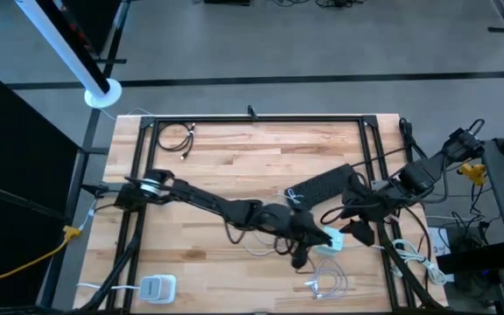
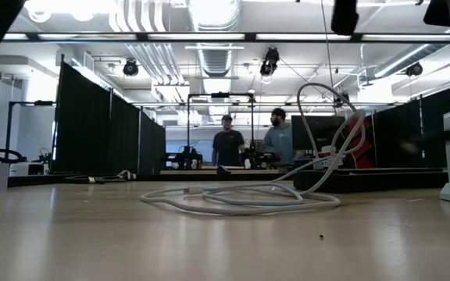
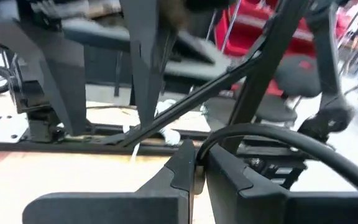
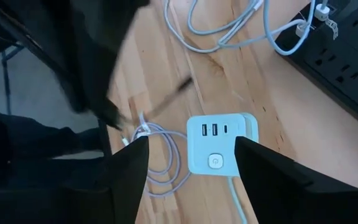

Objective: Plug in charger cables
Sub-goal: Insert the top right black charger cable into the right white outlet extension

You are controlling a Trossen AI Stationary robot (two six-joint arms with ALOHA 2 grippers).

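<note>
Our table [image 1: 234, 166]: power strip [image 1: 320, 185] beside charger block [image 1: 329, 238], coiled cable [image 1: 325, 282] in front, second block [image 1: 157, 287] front-left.

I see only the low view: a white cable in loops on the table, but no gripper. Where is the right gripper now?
Observer: The right gripper hovers over a white charger block, which shows between its open fingers.
Operator: And the left one?
Observer: The left gripper is shut, close beside that block in the high view.
Operator: Is something plugged into the block?
Observer: No, its front ports look empty. A small white cable coil lies on the table right next to it.
</note>
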